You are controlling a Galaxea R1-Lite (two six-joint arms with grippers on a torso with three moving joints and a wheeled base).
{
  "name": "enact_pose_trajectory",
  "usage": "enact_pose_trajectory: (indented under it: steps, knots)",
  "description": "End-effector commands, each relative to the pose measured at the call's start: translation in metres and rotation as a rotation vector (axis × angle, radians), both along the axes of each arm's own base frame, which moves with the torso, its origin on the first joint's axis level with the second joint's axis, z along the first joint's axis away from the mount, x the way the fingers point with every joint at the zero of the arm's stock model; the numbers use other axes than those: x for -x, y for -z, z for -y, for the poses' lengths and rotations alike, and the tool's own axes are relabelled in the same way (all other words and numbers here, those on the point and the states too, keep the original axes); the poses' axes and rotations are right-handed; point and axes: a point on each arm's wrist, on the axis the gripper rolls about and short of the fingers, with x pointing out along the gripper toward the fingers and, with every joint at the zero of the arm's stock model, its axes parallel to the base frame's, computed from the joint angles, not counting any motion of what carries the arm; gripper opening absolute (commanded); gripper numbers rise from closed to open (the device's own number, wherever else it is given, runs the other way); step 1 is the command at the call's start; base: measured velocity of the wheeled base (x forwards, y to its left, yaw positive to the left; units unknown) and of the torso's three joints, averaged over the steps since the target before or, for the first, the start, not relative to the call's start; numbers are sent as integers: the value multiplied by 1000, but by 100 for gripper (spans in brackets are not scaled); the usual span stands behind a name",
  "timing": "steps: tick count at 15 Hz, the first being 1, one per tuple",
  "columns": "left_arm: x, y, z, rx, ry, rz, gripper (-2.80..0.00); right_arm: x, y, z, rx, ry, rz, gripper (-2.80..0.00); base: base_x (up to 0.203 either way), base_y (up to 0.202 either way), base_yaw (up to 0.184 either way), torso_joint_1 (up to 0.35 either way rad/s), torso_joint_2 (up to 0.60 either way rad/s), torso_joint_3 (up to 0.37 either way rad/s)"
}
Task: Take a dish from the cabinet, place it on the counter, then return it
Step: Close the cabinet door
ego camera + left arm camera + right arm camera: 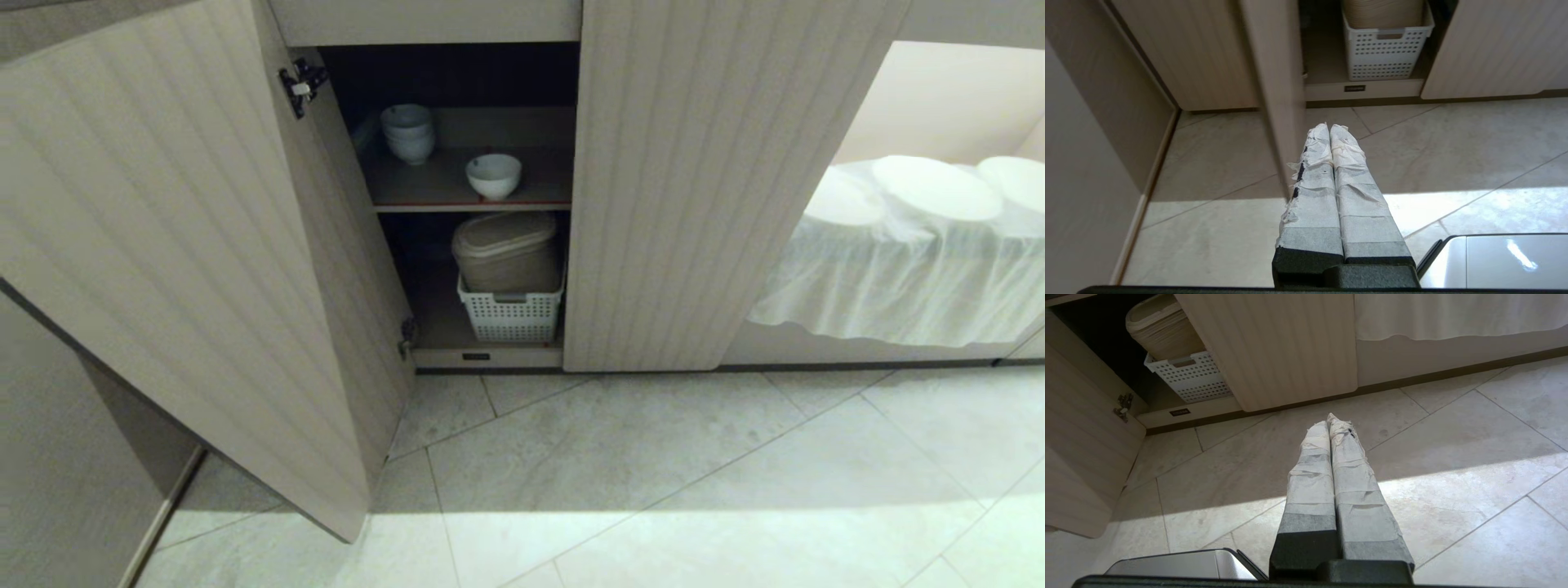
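Sitting near shelf's front edge, dish point(493, 175), cabinet point(718, 204) door point(163, 245) swung wide

The dish point(493, 175) is sitting upright on the upper shelf point(457, 189) of the cabinet point(718, 180), alone near the shelf's front edge. It is a small round white bowl, deep, with a narrow foot, and its mouth is facing up. The cabinet is low, pale beige with a wood grain and vertical flutes on its doors. Its left door point(171, 237) is standing wide open, swung out over the floor, while the right door is staying closed. A thin red line is showing along the shelf's front edge.
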Motion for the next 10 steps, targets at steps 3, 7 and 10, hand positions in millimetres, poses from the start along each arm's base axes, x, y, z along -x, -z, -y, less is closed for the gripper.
enact_pose_trajectory:
  steps: [3, 7, 10]
  knots:
    - [0, 0, 0, 0, 0, 0, -280, 0, 0, 0, -1, 0, 0, -280, 0, 196, -4, 3, 4, 2]
    - [0, 0, 0, 0, 0, 0, -280, 0, 0, 0, -1, 0, 0, -280, 0, 196, -3, 2, 2, 4]
    - [0, 0, 0, 0, 0, 0, -280, 0, 0, 0, -1, 0, 0, -280, 0, 197, -1, 1, 4, 5]
